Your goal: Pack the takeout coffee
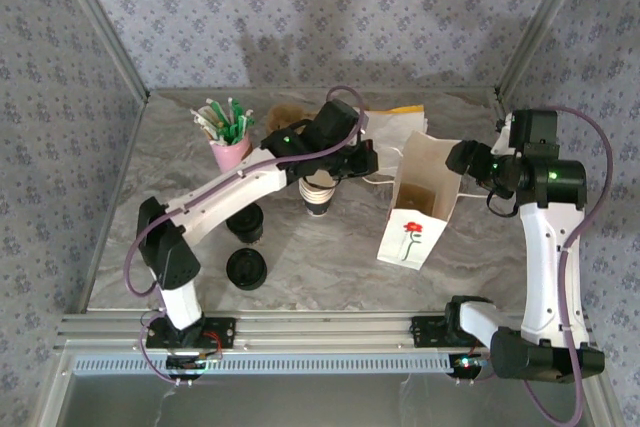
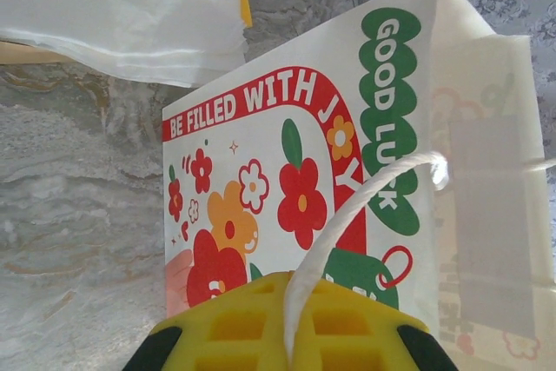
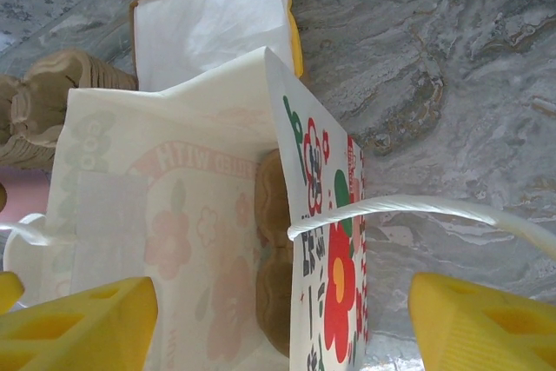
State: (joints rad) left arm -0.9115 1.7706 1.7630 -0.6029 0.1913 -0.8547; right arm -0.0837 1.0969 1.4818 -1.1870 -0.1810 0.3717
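Note:
The takeout coffee [image 1: 245,223], a dark cup with a black lid, stands on the marble table at the left, partly under my left arm. A white paper bag [image 1: 412,232] printed with red flowers stands open at the centre right. My left gripper [image 1: 370,161] is shut on the bag's white rope handle [image 2: 347,215], its yellow fingers [image 2: 234,327] pinching the cord beside the bag [image 2: 261,171]. My right gripper [image 3: 278,327] is open and straddles the bag's other wall [image 3: 334,241], with that side's rope handle [image 3: 408,206] crossing between the fingers. A brown cardboard carrier [image 3: 274,258] lies inside the bag.
A stack of white cups [image 1: 318,193] stands under the left wrist. A loose black lid [image 1: 246,269] lies near the front left. A pink cup of stirrers [image 1: 229,143], brown trays [image 1: 285,115] and white paper [image 1: 395,125] sit at the back.

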